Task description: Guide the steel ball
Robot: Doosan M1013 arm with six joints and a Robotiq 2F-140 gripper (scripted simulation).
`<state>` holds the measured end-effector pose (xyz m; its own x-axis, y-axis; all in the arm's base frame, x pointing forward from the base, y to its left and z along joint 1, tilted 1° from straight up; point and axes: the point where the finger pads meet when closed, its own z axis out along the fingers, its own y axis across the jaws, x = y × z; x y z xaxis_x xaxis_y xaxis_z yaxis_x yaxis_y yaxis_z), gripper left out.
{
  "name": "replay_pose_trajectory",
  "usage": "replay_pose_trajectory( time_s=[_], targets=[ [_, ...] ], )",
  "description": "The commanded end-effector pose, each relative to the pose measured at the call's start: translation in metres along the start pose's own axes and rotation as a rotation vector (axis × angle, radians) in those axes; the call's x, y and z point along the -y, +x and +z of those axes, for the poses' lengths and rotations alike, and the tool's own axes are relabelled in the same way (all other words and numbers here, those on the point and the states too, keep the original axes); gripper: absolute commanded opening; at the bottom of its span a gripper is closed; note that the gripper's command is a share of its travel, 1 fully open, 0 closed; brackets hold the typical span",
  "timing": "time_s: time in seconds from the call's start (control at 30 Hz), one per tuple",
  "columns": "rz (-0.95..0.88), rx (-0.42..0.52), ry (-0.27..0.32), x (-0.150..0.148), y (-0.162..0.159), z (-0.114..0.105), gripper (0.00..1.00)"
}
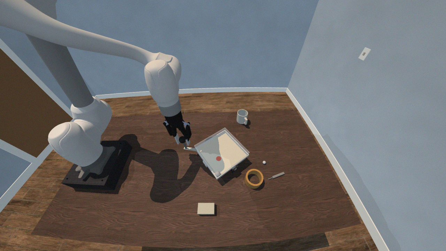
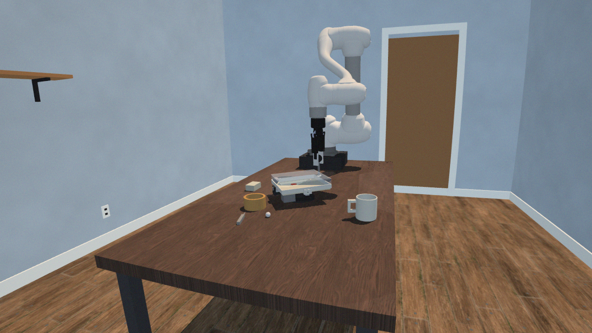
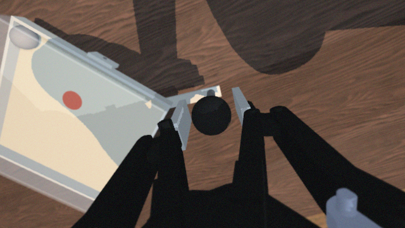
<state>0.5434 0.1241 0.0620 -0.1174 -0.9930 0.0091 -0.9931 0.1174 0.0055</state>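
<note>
The clear-lidded plate (image 1: 222,152) stands on its stand mid-table and also shows in the exterior view (image 2: 301,181) and the wrist view (image 3: 73,114). The steel ball (image 1: 217,173) lies in a corner of the plate (image 3: 23,37), apart from the red printed spot (image 1: 218,158) (image 3: 72,100). A thin handle tab (image 3: 202,95) sticks out from the plate's corner and carries a black round knob (image 3: 211,115). My gripper (image 3: 211,104) (image 1: 184,141) straddles this knob, partly open, with small gaps on both sides.
A white mug (image 1: 242,116) stands behind the plate. A tape ring (image 1: 253,178), a small white ball (image 1: 264,162) and a grey pin (image 1: 276,176) lie close to the plate's right side. A beige block (image 1: 206,208) lies near the front. The arm's base (image 1: 96,165) stands at the left.
</note>
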Motion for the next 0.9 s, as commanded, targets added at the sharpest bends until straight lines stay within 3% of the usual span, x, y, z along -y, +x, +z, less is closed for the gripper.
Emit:
replay_pose_trajectory(
  time_s=[0.0,0.07,0.1,0.87],
  targets=[
    [0.0,0.0,0.0,0.0,0.0,-0.0001,0.36],
    [0.0,0.0,0.0,0.0,0.0,-0.0001,0.36],
    [0.0,0.0,0.0,0.0,0.0,-0.0001,0.0],
    [0.0,0.0,0.0,0.0,0.0,-0.0001,0.0]
  ],
)
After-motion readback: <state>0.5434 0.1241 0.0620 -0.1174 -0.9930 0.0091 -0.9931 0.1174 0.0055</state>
